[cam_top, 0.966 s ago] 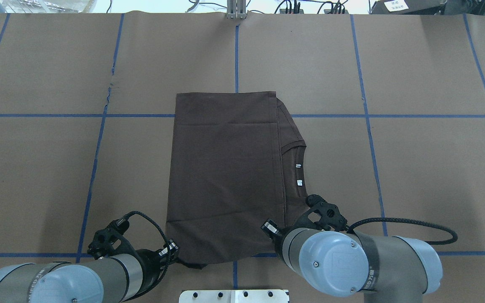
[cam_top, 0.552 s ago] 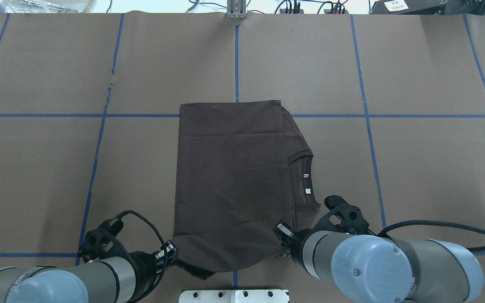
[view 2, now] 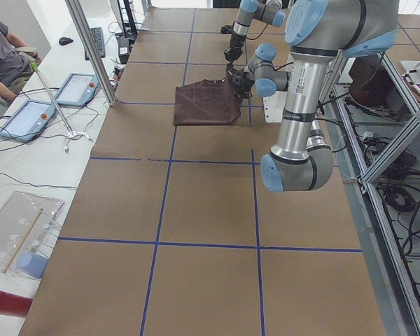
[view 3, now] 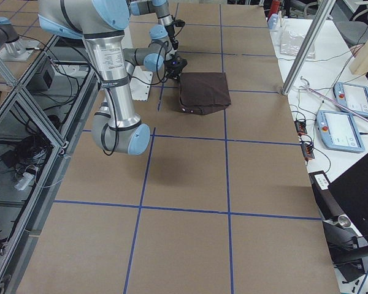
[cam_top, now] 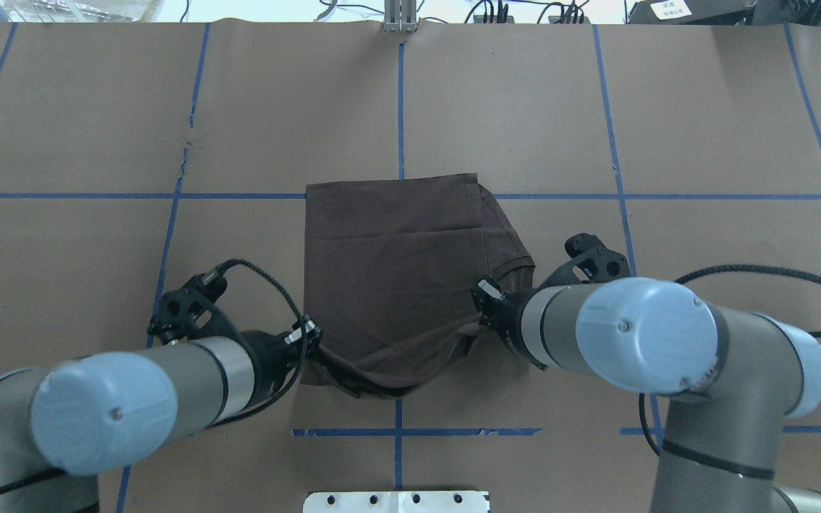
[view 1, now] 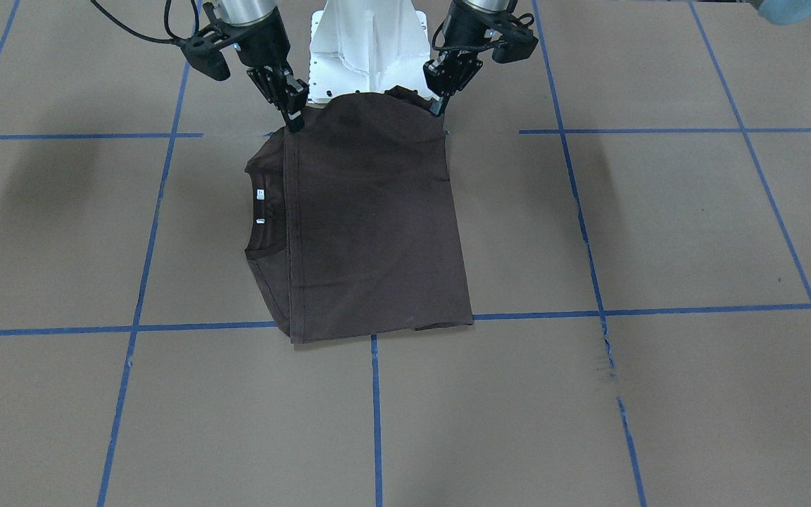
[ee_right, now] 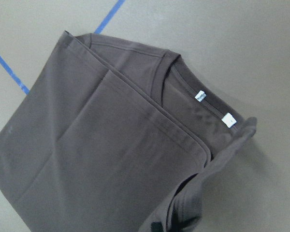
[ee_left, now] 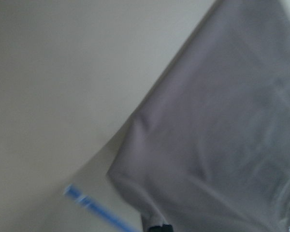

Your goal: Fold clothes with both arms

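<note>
Overhead exterior: brown T-shirt [cam_top: 389,271] on table [cam_top: 703,107]

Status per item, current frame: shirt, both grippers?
Dark brown-grey short-sleeved T-shirt: folded, far part flat on the brown-papered table, near edge lifted, sagging between the grippers.
Left black two-finger gripper: shut on the T-shirt's near corner.
Right black two-finger gripper: shut on its other near corner.

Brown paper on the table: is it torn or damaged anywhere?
Yes. The brown paper has a small ragged tear beside a blue tape line, to the robot's left of the T-shirt. Nothing else looks damaged.
</note>
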`<state>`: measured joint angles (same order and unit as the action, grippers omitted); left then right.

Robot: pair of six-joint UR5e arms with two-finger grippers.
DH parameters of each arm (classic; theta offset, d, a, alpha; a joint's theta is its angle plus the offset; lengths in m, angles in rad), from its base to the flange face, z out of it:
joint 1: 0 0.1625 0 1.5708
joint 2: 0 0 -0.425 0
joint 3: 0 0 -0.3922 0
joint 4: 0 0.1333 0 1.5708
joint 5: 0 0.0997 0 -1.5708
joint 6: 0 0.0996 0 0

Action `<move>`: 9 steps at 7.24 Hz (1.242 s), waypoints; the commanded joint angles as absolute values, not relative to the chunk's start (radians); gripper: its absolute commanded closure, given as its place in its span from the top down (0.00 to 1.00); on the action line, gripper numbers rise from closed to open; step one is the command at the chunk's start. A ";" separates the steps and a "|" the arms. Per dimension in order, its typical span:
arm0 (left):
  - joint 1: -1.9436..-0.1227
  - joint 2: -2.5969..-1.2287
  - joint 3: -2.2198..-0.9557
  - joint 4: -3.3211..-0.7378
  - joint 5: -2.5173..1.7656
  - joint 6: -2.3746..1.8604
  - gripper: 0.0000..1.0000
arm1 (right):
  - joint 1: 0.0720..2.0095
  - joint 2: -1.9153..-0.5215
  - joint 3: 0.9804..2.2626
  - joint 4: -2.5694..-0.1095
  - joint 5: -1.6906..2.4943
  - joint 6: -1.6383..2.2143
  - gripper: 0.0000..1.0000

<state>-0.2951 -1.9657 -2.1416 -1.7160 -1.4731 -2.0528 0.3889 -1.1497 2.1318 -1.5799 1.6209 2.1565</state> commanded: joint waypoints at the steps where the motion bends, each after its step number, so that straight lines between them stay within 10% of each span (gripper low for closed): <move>1: -0.470 -2.086 -1.975 -1.719 -1.529 -1.921 0.00 | 0.538 -1.057 1.966 -1.540 1.707 2.120 0.00; 5: -0.605 -2.179 -1.583 -1.984 -1.523 -1.769 0.00 | 0.688 -0.869 1.494 -1.293 1.828 1.996 0.00; 6: -0.689 -2.250 -1.377 -2.078 -1.525 -1.615 0.79 | 0.749 -0.771 1.219 -1.111 1.897 1.877 0.99; 7: -0.739 -2.249 -1.352 -2.117 -1.531 -1.518 1.00 | 0.799 -0.755 1.144 -1.010 1.923 1.756 1.00; 9: -0.796 -2.196 -1.464 -2.105 -1.644 -1.415 1.00 | 0.925 -0.802 1.160 -1.008 2.108 1.610 1.00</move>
<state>-0.7554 -2.2306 -1.4066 -2.0998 -1.5731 -1.4864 0.8541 -0.7737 1.1691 -1.0309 2.0043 1.7116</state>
